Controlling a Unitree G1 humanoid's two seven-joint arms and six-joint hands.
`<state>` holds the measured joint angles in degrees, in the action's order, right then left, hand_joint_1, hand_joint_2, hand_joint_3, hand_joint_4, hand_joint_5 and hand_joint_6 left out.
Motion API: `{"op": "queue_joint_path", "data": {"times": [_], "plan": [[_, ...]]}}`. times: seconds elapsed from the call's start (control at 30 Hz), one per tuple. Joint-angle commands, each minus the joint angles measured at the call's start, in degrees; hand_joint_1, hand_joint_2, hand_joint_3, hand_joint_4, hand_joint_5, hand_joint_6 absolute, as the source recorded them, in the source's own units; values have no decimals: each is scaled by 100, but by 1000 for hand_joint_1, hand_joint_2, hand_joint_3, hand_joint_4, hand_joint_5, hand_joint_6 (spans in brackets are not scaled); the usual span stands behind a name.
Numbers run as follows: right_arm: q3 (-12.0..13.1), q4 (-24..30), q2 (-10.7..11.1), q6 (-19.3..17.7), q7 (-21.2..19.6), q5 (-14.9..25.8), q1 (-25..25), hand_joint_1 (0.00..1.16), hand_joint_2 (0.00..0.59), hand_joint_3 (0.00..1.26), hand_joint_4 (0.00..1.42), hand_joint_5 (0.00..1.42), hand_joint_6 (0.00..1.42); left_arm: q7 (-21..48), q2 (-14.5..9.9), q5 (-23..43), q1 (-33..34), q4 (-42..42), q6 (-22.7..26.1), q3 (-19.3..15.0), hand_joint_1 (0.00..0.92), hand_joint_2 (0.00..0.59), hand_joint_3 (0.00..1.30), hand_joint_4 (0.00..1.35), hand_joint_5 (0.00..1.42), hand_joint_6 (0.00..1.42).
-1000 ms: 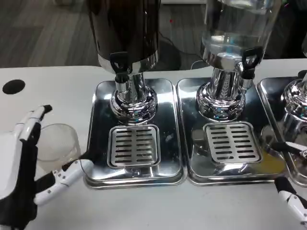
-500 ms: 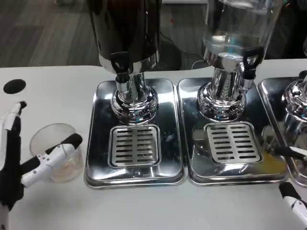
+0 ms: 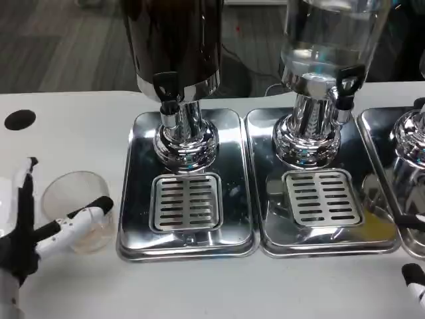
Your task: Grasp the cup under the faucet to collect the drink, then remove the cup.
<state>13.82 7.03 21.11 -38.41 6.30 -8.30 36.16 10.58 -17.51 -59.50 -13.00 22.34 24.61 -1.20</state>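
Note:
A clear plastic cup (image 3: 75, 199) stands upright on the white table, just left of the left drip tray (image 3: 137, 199). It holds a little pale liquid at the bottom. My left hand (image 3: 23, 232) is at the lower left with its fingers spread. Its thumb (image 3: 78, 220) reaches across the front of the cup and the other fingers (image 3: 26, 189) stand apart to the cup's left. The dark dispenser's faucet (image 3: 167, 93) hangs over the slotted grate (image 3: 186, 203), which is bare. Only the fingertips of my right hand (image 3: 414, 276) show at the lower right corner.
A second dispenser with a clear tank (image 3: 329, 40) and its own tray (image 3: 319, 199) stands to the right, and a third tray (image 3: 398, 159) is at the right edge. A black hole (image 3: 18, 119) marks the table at the far left.
My left hand has moved down and left, its fingers still spread. The cup stays beside the tray. My right hand has sunk toward the lower right corner.

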Motion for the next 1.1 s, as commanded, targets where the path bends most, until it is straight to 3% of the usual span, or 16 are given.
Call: {"op": "queue_joint_path", "data": {"times": [0.03, 0.6, 1.1], "plan": [[101, -72, 65, -218, 96, 163, 36, 606, 387, 294, 224, 163, 0, 46, -97, -251, 165, -157, 136, 235, 135, 36, 81, 43, 348, 644], [167, -485, 116, -637, 356, 486, -124, 613, 375, 307, 224, 184, 54, 233, -222, -526, 638, -584, 598, 692, 210, 46, 157, 160, 453, 705], [150, -567, 83, -745, 492, 568, -205, 601, 379, 307, 224, 193, 88, 180, -290, -476, 941, -1007, 641, 1010, 259, 56, 251, 284, 548, 740]]}}
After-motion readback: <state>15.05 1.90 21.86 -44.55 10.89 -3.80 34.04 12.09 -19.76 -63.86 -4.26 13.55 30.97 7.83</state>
